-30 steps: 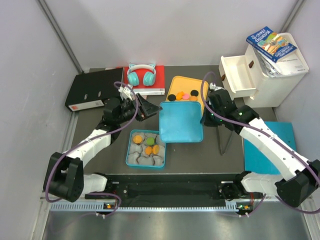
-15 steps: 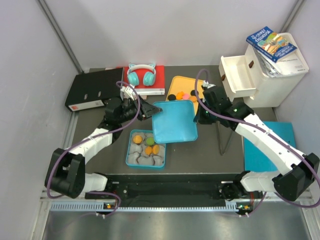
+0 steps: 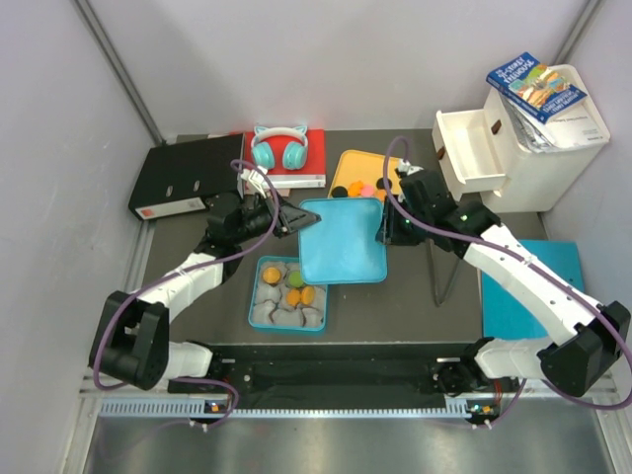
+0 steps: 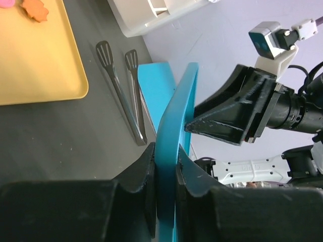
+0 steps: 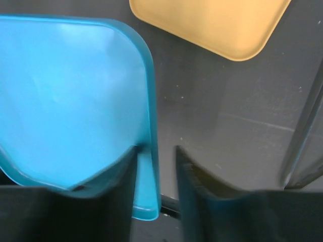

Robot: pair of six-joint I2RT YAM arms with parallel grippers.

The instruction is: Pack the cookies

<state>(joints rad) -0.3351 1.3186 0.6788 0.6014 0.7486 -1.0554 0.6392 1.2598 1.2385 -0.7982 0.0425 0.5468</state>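
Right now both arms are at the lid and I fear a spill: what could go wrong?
The left gripper pinches the blue lid only at its thin edge, while the right gripper stands loose around the opposite edge: the lid may tilt or slip. It hangs partly over the box of cookies; a drop could scatter them.

From above and behind the robot, the top camera takes in the whole table (image 3: 415, 306). The camera on the left gripper (image 4: 165, 159) looks close along its jaws, edge-on to the blue lid (image 4: 171, 126) between them. The one on the right gripper (image 5: 156, 148) looks down on the same lid, with the yellow tray (image 5: 217, 25) beyond the jaws.
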